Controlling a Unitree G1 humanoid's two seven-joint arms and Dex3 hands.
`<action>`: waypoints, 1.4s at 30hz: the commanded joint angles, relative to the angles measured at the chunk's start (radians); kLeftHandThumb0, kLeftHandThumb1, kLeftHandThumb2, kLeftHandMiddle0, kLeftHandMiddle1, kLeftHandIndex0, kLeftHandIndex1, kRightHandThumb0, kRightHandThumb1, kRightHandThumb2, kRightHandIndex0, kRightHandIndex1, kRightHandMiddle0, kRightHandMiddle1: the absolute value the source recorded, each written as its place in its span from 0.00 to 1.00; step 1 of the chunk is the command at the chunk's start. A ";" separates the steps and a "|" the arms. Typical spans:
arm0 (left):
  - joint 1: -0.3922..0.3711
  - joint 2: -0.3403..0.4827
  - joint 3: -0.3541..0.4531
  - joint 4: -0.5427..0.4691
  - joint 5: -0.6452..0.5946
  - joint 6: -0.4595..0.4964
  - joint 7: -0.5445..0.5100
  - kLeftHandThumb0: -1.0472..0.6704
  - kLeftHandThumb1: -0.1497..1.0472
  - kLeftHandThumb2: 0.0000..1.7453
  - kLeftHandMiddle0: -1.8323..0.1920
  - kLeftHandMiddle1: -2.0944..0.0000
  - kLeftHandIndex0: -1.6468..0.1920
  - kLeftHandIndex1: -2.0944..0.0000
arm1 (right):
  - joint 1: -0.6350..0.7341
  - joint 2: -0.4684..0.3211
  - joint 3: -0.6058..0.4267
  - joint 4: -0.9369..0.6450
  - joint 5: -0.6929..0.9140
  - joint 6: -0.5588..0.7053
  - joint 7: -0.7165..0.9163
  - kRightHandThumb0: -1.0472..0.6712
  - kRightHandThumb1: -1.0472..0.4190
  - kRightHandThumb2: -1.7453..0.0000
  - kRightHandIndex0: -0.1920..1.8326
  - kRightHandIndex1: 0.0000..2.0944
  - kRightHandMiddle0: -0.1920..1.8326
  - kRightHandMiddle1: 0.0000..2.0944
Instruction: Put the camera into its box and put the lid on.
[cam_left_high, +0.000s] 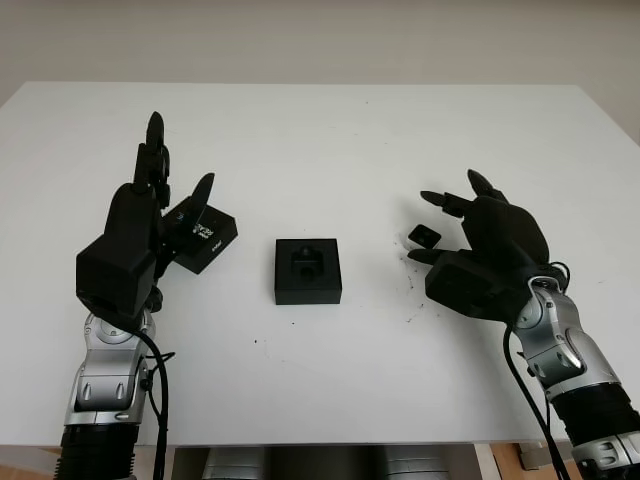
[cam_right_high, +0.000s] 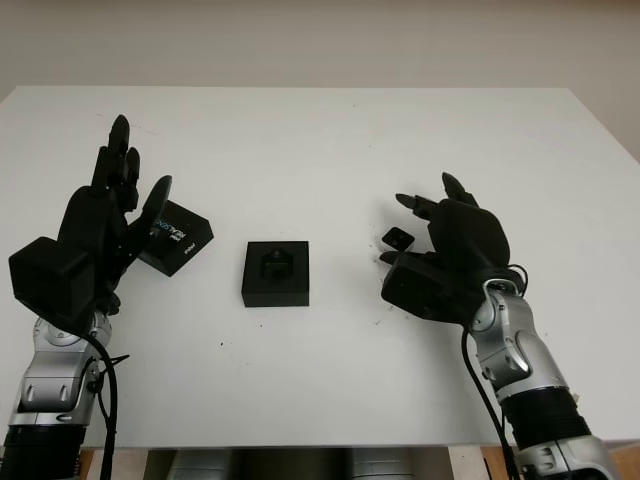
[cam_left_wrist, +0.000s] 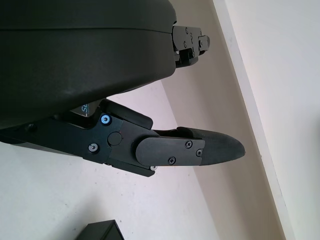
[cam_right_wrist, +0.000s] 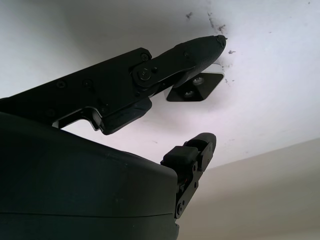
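Table: a plain white tabletop (cam_left_high: 330, 140), with some dark scuff marks near my right hand.

Box: the small square black box base (cam_left_high: 308, 270) sits in the middle of the table, open at the top, with a moulded recess showing inside and nothing in it yet.

Lid: the flat black lid with pale printed lettering (cam_left_high: 205, 235) lies just left of the box, tilted against the table, right beside my left hand.

Camera: the small black squarish camera (cam_left_high: 425, 236) lies on the table to the right of the box; in my right wrist view two round lenses show on its face.

Left hand (cam_left_high: 160, 195): raised upright just beside the lid, fingers spread and gripping nothing.

Right hand (cam_left_high: 455, 225): poised beside the camera, open, thumb and fingers on either side of it; I can't quite tell whether any tip touches the camera.

Step in hand: I judge this to be the opening reach for the camera; nothing is packed.

Next move: close my right fingers round the camera, lift it, carry it left to the recess, then fetch the lid.
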 joint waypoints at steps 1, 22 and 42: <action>-0.016 0.007 0.004 0.003 -0.006 -0.016 -0.003 0.19 1.00 0.21 0.93 0.97 0.94 0.97 | 0.007 -0.001 -0.002 -0.026 -0.003 0.016 0.003 0.17 0.10 0.97 0.12 0.02 0.33 0.03; -0.012 0.012 -0.003 -0.009 0.025 0.001 0.013 0.20 1.00 0.20 0.92 0.97 0.93 0.97 | 0.014 0.011 0.012 0.015 -0.014 0.031 -0.067 0.19 0.10 0.97 0.14 0.03 0.38 0.06; -0.012 0.023 -0.004 -0.002 0.042 -0.020 0.008 0.19 1.00 0.19 0.92 0.97 0.93 0.97 | 0.027 0.000 0.022 0.050 -0.020 0.005 -0.093 0.23 0.11 0.97 0.22 0.04 0.33 0.42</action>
